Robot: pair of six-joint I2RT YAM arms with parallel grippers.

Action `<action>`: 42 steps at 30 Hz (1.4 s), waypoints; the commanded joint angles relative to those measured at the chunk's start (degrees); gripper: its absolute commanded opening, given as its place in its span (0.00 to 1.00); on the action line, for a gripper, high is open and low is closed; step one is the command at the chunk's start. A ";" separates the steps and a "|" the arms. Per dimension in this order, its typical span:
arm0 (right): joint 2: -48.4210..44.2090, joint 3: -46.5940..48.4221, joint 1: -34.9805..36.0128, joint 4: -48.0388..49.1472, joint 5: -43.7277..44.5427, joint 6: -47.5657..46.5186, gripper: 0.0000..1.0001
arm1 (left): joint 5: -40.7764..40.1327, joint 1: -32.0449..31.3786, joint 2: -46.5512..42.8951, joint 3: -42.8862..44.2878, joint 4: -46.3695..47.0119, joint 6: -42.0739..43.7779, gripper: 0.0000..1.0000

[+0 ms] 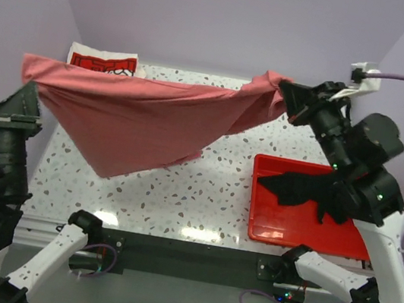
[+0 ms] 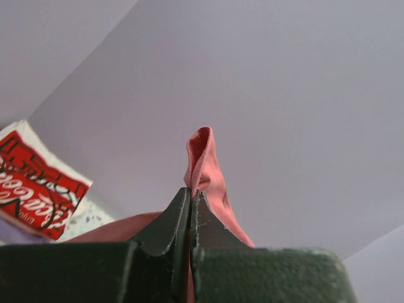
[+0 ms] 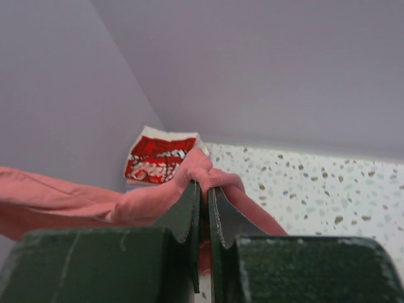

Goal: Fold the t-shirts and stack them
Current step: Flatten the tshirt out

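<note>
– Left gripper [image 1: 31,84], in the overhead view: what is it doing?
– Its jaws are pinched on one corner of the plain dusty-red short-sleeved cloth t-shirt [image 1: 138,118], at the left edge of the frame. The right gripper [image 1: 289,98], upper right, is clamped on the opposite end. The shirt hangs stretched between them over the speckled white table [image 1: 178,202], sagging to a point left of centre. I cannot tell whether that point touches the table.
– And the other shirts?
– A folded white t-shirt with red Coca-Cola print [image 1: 102,60] lies at the top left, at the table's far corner. A crumpled black t-shirt [image 1: 307,190] sits in the red plastic bin [image 1: 255,225] at the lower right, partly under the right arm.
– Left wrist view?
– The fingers are pressed together, with a tuft of the red cloth standing up from between the tips. The printed shirt shows at the left edge.
– Right wrist view?
– Much the same: the jaws are closed on a bunched fold, and the red shirt trails off to the lower left. The printed shirt lies beyond, mid-frame, by the wall corner.
– How far along, then?
– Perhaps a third, I'd judge. One shirt looks folded and placed. The red one is lifted and spread but not yet laid flat or folded. The black one is untouched in the bin. Both need folding and stacking.
</note>
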 commanded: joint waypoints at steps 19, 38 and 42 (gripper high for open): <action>-4.12 25.89 0.13 -4.87 -15.08 -3.13 0.00 | 7.62 0.38 1.19 25.17 2.46 11.12 0.00; 39.34 9.63 -9.09 11.47 -4.68 -5.43 0.00 | -21.35 8.26 37.90 -9.90 11.08 2.34 0.00; 55.71 16.12 -11.64 11.22 -10.84 -2.87 0.09 | -9.89 17.76 59.23 -6.94 14.68 2.06 0.27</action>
